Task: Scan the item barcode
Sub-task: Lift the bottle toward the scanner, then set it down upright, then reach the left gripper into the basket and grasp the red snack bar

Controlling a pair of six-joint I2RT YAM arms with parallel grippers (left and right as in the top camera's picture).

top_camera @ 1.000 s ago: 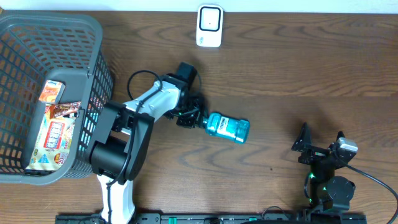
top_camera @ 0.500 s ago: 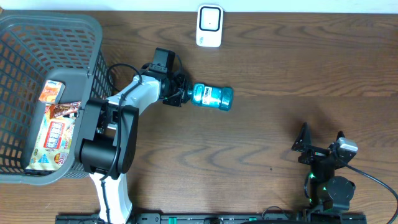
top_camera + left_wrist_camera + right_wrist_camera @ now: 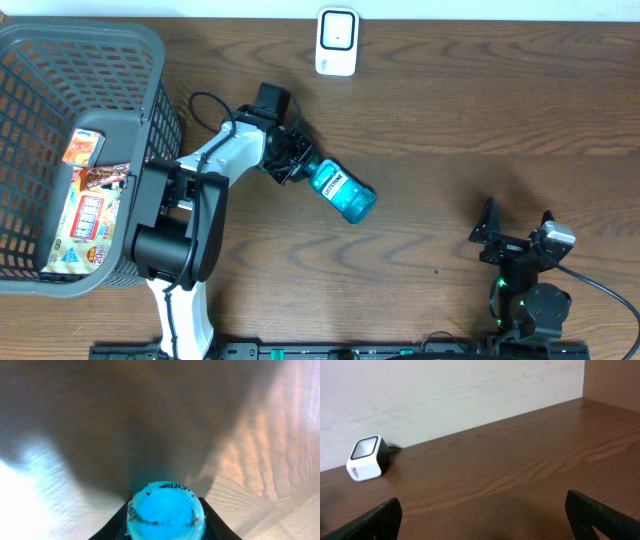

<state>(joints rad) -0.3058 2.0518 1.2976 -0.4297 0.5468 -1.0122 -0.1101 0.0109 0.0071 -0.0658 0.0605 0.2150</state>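
Observation:
A teal mouthwash bottle with a white label is at the middle of the table, pointing down and right. My left gripper is shut on its cap end. In the left wrist view the bottle fills the gap between the dark fingers of my left gripper, seen end-on. The white barcode scanner stands at the table's back edge, apart from the bottle. It also shows far left in the right wrist view as the scanner. My right gripper rests open at the front right, gripper holding nothing.
A grey mesh basket stands at the left with snack packets inside. A pale wall runs behind the table.
The left arm carried the bottle up toward the scanner, then swung it so it now points down-right, a little lower. The right arm has not moved.

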